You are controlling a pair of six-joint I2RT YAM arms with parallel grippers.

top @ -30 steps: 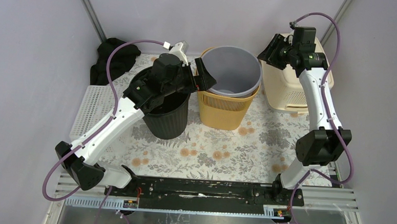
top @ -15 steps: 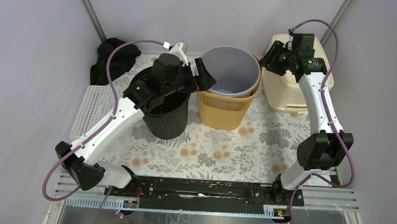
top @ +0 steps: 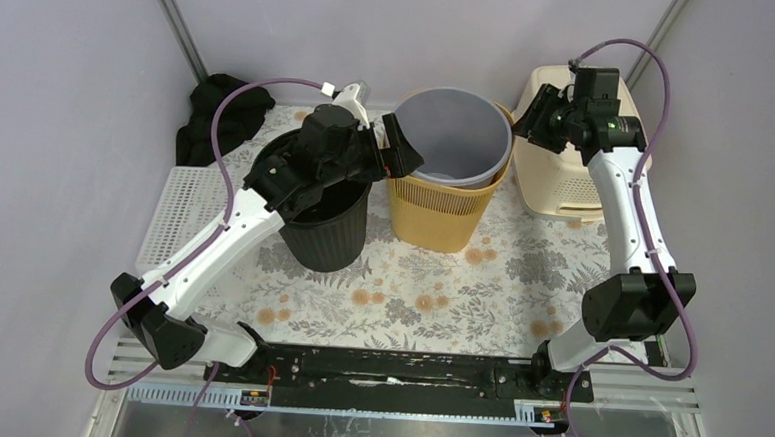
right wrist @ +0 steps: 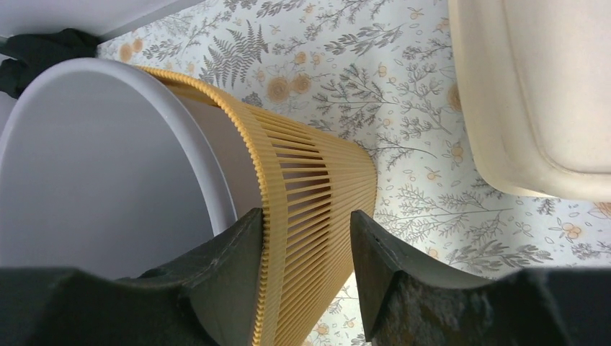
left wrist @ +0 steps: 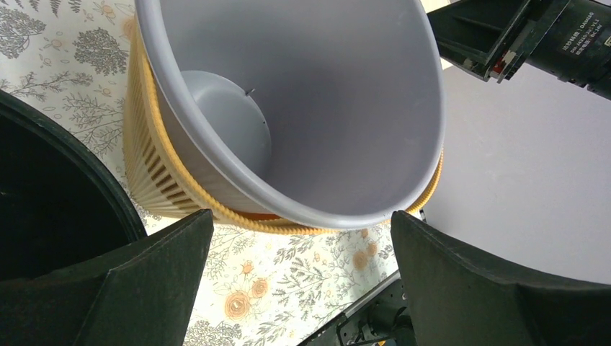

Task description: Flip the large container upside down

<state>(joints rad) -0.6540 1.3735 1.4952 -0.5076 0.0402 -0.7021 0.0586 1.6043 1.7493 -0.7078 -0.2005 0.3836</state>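
At the bottom of the overhead view the two arms stand on their bases at the table's near edge, with a floral cover (top: 430, 291) spread beyond them. Higher in the frame, left of centre, a black ribbed bin (top: 327, 237) stands upright. A white perforated tray (top: 172, 212) lies flat beside it toward the left edge. The left arm stretches across the black bin's mouth, and the left gripper (top: 399, 157) sits at the left rim of the grey container (top: 458, 132). Its claw is released and spread wide, and in the left wrist view that rim shows in the broad gap between its two fingers (left wrist: 144, 281). The grey container, the large one, stands mouth-up in the upper centre of the frame, nested inside a yellow slatted basket (top: 434, 216). Just right of its rim hangs the right gripper (top: 525, 124), its claw partly parted and clasping nothing. In the right wrist view the basket's yellow slats fill the gap between its fingers (right wrist: 234, 252), and contact cannot be told. Farther back, a cream basket (top: 566, 183) stands at upper right. A black cloth (top: 219, 115) lies crumpled at upper left.
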